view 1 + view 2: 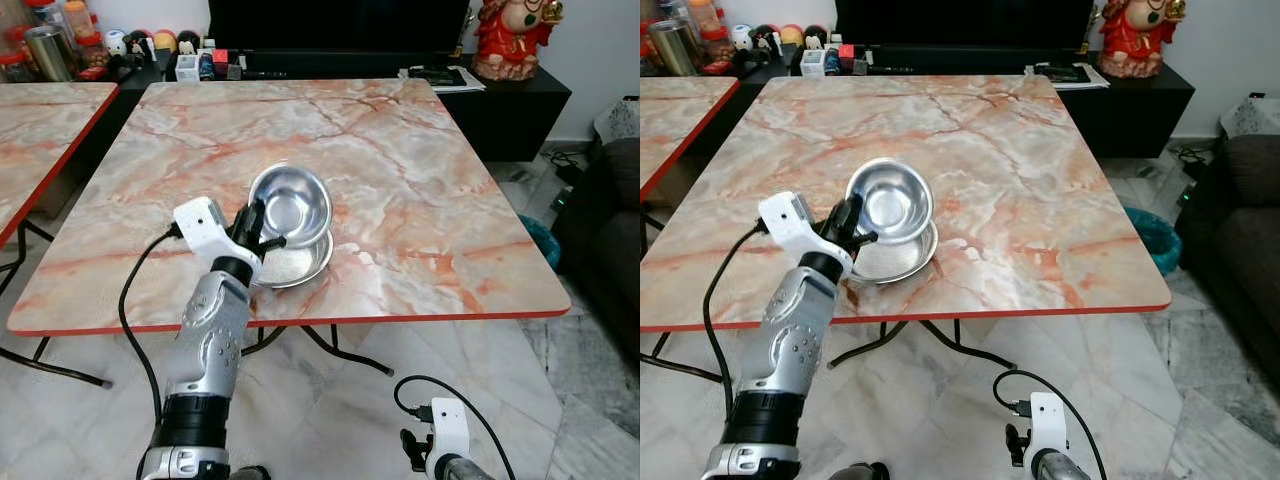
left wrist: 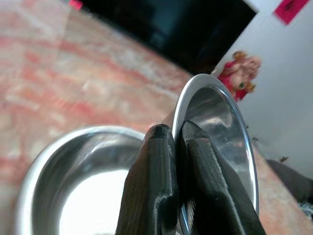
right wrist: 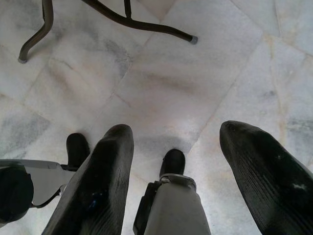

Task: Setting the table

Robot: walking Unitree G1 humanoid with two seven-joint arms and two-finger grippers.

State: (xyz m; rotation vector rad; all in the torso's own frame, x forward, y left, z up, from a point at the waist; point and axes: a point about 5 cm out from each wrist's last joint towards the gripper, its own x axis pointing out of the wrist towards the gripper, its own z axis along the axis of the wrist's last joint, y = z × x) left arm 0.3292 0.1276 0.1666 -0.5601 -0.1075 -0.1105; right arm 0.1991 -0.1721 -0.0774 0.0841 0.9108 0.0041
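Note:
Two steel bowls sit near the front edge of the marble table [image 1: 400, 170]. The upper bowl [image 1: 292, 205] is tilted up on its rim, lifted off the lower bowl [image 1: 300, 262], which rests flat on the table. My left gripper [image 1: 262, 236] is shut on the tilted bowl's near rim; in the left wrist view both fingers [image 2: 159, 181] pinch the rim of the upper bowl [image 2: 220, 127], with the lower bowl [image 2: 83, 176] beneath. My right gripper [image 3: 176, 166] hangs open over the floor below the table's front edge.
A second marble table [image 1: 40, 140] stands at the left. A black cabinet [image 1: 500, 100] behind carries jars, small items and a red figurine [image 1: 515, 38]. A dark sofa [image 1: 610, 220] is at the right. The table's metal legs [image 3: 137, 22] stand on the tiled floor.

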